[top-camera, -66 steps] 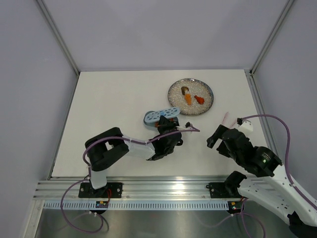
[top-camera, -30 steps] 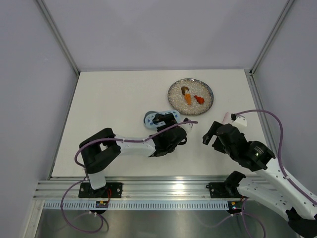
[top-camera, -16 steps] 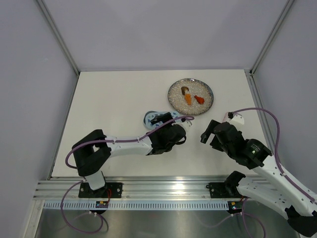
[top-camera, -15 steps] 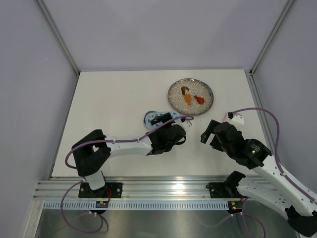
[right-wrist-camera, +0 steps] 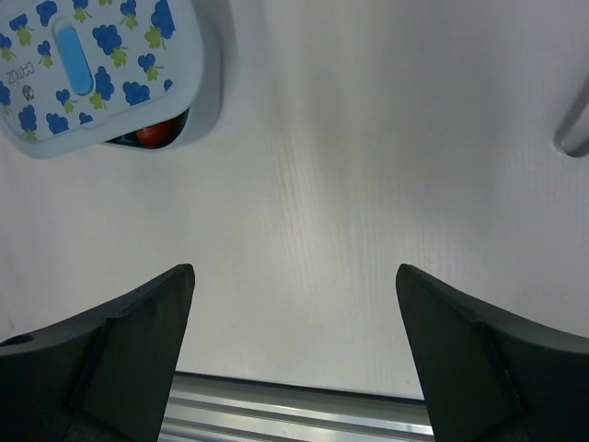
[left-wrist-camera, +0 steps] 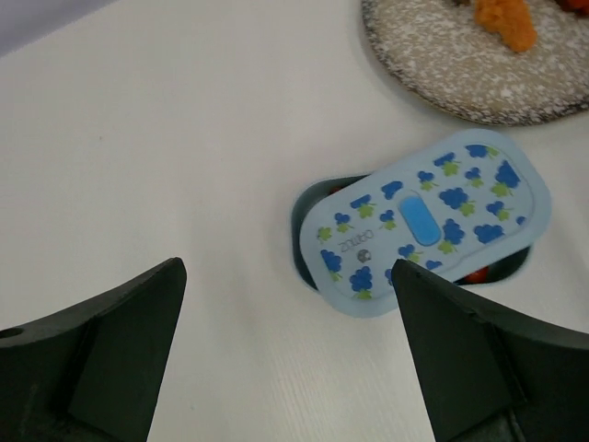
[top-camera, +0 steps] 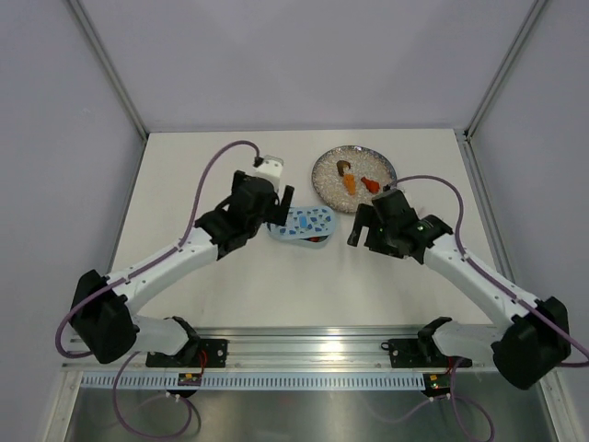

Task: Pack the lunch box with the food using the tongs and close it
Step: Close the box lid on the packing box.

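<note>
The pale-blue lunch box (top-camera: 302, 226) lies mid-table. Its blue-speckled lid (left-wrist-camera: 428, 221) rests askew on the tub (left-wrist-camera: 308, 198), leaving gaps. A red piece of food (right-wrist-camera: 152, 132) shows in the tub under the lid's edge (right-wrist-camera: 97, 69). Brown, orange (top-camera: 350, 183) and red pieces lie on the speckled plate (top-camera: 329, 189). My left gripper (top-camera: 279, 210) (left-wrist-camera: 285, 276) hangs open just left of the box, holding nothing. My right gripper (top-camera: 356, 230) (right-wrist-camera: 294, 272) is open and empty to the box's right. A slim whitish end, probably the tongs (right-wrist-camera: 578, 124), shows at the right wrist view's edge.
The round grey plate (left-wrist-camera: 442, 69) sits just behind and right of the box. An aluminium rail (right-wrist-camera: 304, 405) runs along the table's near edge. Pale walls close in the table on three sides.
The right arm has swung away from the near edge toward the middle. The left gripper has come off the box to its left. The right gripper now hovers right of the box, in front of the plate.
</note>
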Action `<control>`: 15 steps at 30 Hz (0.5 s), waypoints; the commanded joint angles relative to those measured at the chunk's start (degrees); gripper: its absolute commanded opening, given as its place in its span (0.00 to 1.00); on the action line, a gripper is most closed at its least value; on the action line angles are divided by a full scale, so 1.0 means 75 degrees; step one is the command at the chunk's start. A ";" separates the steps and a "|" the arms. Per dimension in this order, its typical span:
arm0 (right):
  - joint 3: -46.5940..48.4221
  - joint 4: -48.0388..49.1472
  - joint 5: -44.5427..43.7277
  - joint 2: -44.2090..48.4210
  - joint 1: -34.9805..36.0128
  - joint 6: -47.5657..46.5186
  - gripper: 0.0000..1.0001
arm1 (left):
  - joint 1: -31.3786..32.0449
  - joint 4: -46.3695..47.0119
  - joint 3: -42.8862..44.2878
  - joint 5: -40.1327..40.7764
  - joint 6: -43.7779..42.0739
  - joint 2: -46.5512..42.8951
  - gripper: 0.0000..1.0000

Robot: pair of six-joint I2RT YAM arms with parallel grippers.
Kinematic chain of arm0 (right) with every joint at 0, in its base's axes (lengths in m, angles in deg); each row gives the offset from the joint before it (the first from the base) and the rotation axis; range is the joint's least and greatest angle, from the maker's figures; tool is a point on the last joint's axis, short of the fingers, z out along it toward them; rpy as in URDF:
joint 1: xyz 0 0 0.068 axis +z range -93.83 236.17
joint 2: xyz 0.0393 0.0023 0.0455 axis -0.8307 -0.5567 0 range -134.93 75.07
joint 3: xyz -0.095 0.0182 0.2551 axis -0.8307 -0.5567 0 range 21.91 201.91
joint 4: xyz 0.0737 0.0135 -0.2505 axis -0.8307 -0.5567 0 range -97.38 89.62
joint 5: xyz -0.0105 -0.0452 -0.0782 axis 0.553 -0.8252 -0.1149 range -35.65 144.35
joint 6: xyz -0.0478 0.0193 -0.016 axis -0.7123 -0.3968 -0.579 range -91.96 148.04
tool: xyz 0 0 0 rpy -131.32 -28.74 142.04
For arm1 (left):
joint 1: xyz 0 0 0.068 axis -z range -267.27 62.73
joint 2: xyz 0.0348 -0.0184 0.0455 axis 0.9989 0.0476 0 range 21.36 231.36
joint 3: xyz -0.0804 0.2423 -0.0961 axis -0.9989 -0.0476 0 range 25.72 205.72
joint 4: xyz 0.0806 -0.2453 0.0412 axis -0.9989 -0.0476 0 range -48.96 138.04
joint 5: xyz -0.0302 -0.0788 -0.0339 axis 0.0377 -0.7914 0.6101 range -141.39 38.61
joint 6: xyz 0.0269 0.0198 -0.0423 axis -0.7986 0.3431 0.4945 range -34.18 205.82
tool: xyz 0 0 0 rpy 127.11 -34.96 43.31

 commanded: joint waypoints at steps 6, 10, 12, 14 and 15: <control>0.2031 0.1829 0.2271 -0.3032 -0.0579 -0.1432 0.98 | -0.2463 -0.0774 0.0146 -0.3202 0.2810 0.0263 0.97; 0.2712 0.2157 0.2564 -0.4215 -0.0626 -0.1293 0.98 | -0.3130 -0.0481 -0.0029 -0.4269 0.3465 0.0626 0.96; 0.2935 0.2239 0.2774 -0.4428 -0.0568 -0.1175 0.91 | -0.3295 -0.0363 -0.0077 -0.4377 0.3688 0.0731 0.96; 0.2982 0.2111 0.2519 -0.4383 -0.0324 -0.1186 0.89 | -0.3494 -0.0305 -0.0112 -0.4401 0.3853 0.0837 0.96; 0.2959 0.2053 0.2111 -0.4347 -0.0182 -0.1186 0.89 | -0.3600 -0.0270 -0.0112 -0.4540 0.3935 0.0896 0.96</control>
